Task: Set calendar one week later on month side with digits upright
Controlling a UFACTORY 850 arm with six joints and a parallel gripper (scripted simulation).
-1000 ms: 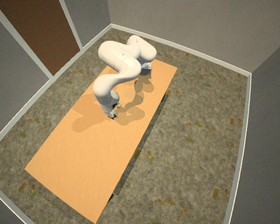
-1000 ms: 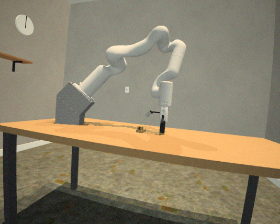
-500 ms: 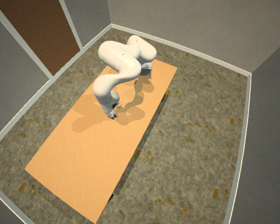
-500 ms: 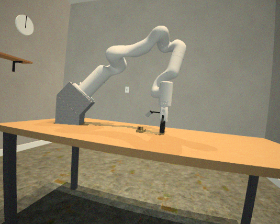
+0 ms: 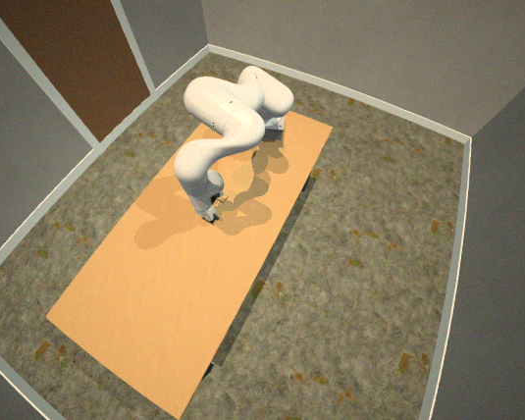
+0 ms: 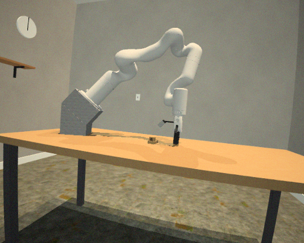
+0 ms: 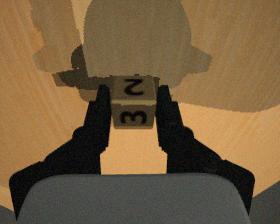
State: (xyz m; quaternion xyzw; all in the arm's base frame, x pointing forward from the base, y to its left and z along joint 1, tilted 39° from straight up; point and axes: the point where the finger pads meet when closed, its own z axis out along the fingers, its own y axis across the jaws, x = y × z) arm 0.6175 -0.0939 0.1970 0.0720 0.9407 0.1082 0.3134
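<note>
In the wrist view a wooden cube [image 7: 134, 102] stands on the table between my gripper's [image 7: 134, 92] black fingers. Its near face shows a 3 and its upper face shows a 2. The fingers stand slightly apart from its sides, open, reaching down to the table. Only shadows lie just beyond the cube to the left. From the side, the gripper [image 6: 176, 139] stands upright on the table to the right of the tray [image 6: 151, 141], which holds a small cube. From above, the gripper [image 5: 210, 215] is under the arm.
The arm's grey base block [image 6: 78, 113] stands at the far end of the table. The arm's shadows fall over the tray area.
</note>
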